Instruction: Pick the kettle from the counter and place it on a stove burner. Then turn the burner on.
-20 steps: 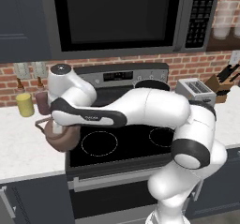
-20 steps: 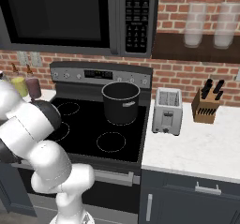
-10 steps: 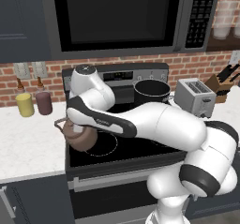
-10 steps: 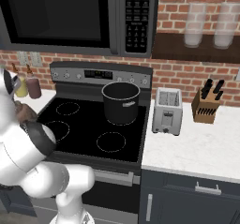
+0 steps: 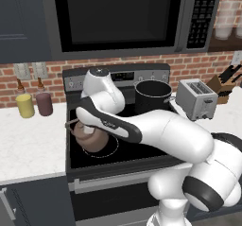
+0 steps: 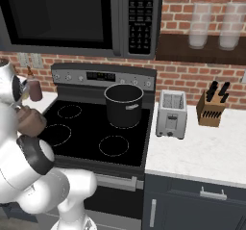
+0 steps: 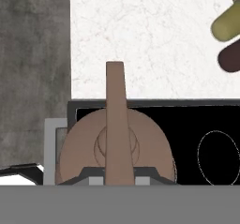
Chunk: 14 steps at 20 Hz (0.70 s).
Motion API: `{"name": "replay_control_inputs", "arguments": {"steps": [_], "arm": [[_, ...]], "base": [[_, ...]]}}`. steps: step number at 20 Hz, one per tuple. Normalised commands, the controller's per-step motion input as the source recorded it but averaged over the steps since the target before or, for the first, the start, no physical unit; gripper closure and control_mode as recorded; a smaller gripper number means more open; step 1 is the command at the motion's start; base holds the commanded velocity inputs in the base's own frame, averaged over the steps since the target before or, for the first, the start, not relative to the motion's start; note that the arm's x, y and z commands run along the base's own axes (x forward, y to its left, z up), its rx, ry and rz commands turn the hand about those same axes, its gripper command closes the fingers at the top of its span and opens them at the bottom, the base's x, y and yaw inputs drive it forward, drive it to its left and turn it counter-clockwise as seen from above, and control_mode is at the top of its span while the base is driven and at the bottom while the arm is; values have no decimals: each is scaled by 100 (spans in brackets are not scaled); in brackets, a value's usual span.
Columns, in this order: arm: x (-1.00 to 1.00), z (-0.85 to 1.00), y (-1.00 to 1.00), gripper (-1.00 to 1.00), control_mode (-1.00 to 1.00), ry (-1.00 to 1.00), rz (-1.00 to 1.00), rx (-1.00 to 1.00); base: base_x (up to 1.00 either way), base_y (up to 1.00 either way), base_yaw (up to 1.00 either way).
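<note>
Kettle (image 5: 94, 138), a small squat brown-copper one with a rounded body and knobbed lid, hangs just below the claw (image 7: 116, 174), which is closed on its handle. In the left base view it sits over the front left burner ring (image 5: 109, 150), a thin white outline on the glossy black glass cooktop (image 5: 137, 147); whether its base touches the glass cannot be told.

A good placement would likely centre the body inside that ring and lower it straight down before the claw lets go. In the hand view the kettle overlaps the cooktop's left edge, with the white stone-like counter (image 7: 140, 40) beyond, so a small shift inward seems wise.

Away from the claw, toward the back right, stands a tall black pot (image 5: 152, 97); the front right ring (image 6: 113, 145) offers open room.
</note>
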Motion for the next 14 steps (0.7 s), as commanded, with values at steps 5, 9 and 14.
{"name": "replay_control_inputs", "arguments": {"steps": [5,9,14], "arm": [[0,0,-22,100,-100,2,0,0],[14,0,-20,100,-100,1,0,0],[18,-10,-31,100,-100,0,0,0]], "base": [[0,0,0],[0,0,0],[0,0,0]]}}
